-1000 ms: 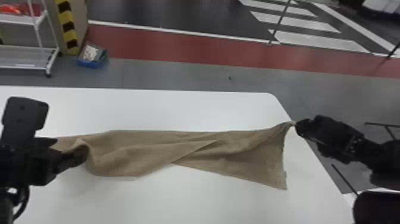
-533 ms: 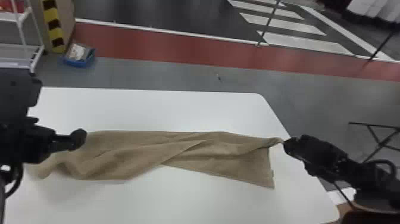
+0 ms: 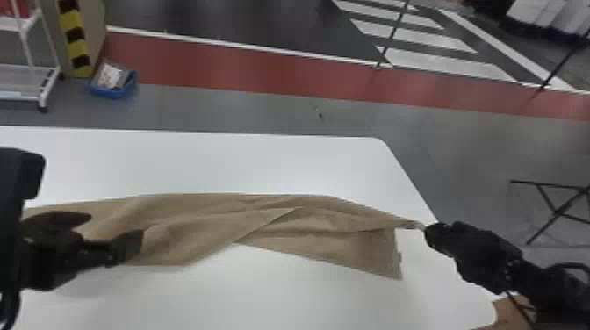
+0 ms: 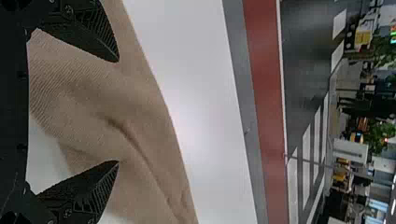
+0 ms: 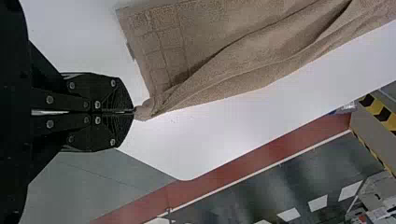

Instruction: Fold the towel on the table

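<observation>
Here, two tools (image 3: 431, 232), one pinching one towel (image 3: 210, 228)

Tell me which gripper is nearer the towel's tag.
Right. The right gripper pinches a towel corner on the edge bearing the tag; the left gripper hangs open near the other end.

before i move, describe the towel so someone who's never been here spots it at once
Find the round-cornered white table. Across it lies a long, twisted brown cloth towel, one corner pinched in the black right gripper. Its soft, creased fabric sets it apart from the hard gripper and smooth tabletop.
</observation>
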{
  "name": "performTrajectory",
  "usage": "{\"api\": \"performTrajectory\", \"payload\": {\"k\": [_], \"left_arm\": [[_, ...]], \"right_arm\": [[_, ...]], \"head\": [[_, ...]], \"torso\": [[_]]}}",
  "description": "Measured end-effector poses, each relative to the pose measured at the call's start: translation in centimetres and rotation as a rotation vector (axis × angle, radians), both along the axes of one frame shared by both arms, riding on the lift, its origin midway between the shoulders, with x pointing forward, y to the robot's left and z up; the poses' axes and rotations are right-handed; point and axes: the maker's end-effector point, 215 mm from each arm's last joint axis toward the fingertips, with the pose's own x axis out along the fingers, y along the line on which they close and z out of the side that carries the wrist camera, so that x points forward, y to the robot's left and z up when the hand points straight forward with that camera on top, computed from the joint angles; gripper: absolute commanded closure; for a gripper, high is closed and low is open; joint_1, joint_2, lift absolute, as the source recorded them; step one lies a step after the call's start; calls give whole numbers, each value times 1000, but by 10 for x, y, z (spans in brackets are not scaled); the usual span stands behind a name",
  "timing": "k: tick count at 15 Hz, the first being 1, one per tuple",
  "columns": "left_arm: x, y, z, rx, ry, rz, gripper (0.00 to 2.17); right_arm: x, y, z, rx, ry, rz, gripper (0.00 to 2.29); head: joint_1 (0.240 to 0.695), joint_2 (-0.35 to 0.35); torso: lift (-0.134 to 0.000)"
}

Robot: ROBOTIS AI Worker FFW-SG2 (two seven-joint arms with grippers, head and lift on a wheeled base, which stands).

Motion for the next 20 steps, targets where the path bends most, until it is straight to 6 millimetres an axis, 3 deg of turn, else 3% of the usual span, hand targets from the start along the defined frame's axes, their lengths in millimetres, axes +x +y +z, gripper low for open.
{"api": "performTrajectory", "payload": {"k": [2, 4, 6, 10, 16, 20], "left_arm": [[-37, -24, -10, -34, 30, -56, 221], [-59, -42, -20, -31, 37, -87, 272], [-60, -44, -27, 6, 16, -82, 275], [-43, -34, -32, 72, -50, -63, 326], [-72, -18, -48, 57, 60, -41, 326], [-58, -14, -62, 94, 76, -32, 326]], "right_arm": [[5, 9, -1, 18, -11, 5, 1959], [10, 20, -1, 35, -17, 14, 1959], [13, 27, 0, 42, -22, 21, 1959], [12, 32, 1, 39, -20, 30, 1956], [11, 30, 3, 34, -23, 27, 1956], [12, 32, 3, 36, -23, 32, 1956]], "head": [[695, -350], [695, -350], [695, -350], [695, -350], [695, -350], [695, -350]], "torso": [[-125], [-125], [-125], [-125], [-125], [-125]]}}
